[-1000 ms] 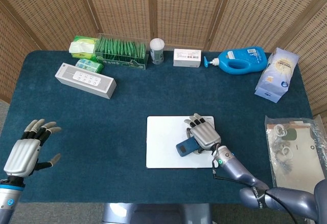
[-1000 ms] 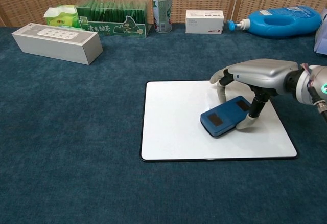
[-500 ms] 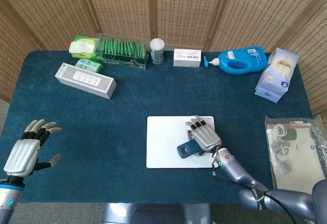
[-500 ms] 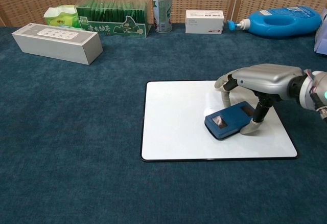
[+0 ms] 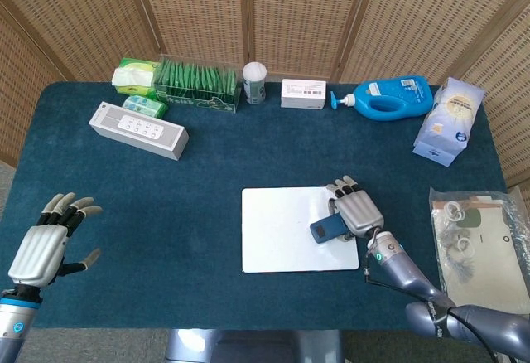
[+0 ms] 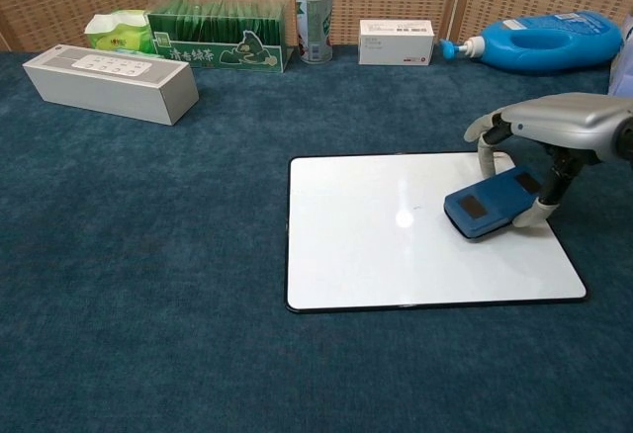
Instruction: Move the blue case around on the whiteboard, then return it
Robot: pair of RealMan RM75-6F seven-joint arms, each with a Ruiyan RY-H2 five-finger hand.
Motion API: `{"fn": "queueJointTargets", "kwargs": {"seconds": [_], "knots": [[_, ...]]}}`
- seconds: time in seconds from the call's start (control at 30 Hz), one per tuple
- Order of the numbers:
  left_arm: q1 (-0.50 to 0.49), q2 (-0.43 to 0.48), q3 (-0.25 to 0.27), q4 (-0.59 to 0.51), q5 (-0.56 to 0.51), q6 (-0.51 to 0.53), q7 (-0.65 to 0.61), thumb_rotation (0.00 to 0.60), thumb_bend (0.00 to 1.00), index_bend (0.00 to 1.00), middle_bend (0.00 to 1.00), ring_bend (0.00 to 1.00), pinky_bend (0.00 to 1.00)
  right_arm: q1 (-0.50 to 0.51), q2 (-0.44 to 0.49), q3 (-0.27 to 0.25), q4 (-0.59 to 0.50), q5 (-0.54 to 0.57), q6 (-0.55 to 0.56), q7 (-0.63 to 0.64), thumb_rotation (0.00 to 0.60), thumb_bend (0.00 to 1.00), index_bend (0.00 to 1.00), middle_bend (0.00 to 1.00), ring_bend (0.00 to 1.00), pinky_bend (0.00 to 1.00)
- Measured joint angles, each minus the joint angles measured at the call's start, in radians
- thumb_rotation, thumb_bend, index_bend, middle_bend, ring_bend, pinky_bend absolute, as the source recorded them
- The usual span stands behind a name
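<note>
A blue case (image 5: 328,228) (image 6: 490,205) lies flat on the right part of the whiteboard (image 5: 281,234) (image 6: 396,245). My right hand (image 5: 356,208) (image 6: 559,127) arches over its right end, fingers down behind it and thumb against its near corner, holding it. My left hand (image 5: 45,239) hovers over the table's near left corner with its fingers spread and nothing in it; the chest view does not show it.
Along the far edge stand a white power strip box (image 5: 138,130), tissue packs (image 5: 137,75), a green packet box (image 5: 197,84), a white can (image 5: 254,82), a small white box (image 5: 303,94) and a blue bottle (image 5: 389,98). A white-blue bag (image 5: 447,119) and a plastic pouch (image 5: 479,243) lie right.
My right hand has slid the blue case to the right across the whiteboard. The whiteboard itself has shifted slightly right. The left hand stays where it was.
</note>
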Motion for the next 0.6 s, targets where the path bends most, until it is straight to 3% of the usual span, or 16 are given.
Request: {"fn": "queueJointTargets", "kwargs": {"seconds": [0.27, 0.6], "knots": [[0.003, 0.003, 0.001, 0.004, 0.002, 0.004, -0.008, 0.600, 0.33, 0.23, 0.19, 0.07, 0.00, 0.026, -0.022, 0.027, -0.020, 0.001, -0.013, 0.001, 0.600, 0.00, 0.61, 0.14, 0.00, 0.00], [0.015, 0.014, 0.008, 0.015, -0.001, 0.011, -0.025, 0.600, 0.33, 0.23, 0.19, 0.07, 0.00, 0.087, -0.136, 0.067, 0.064, 0.066, -0.060, -0.011, 0.600, 0.00, 0.61, 0.14, 0.00, 0.00]]}}
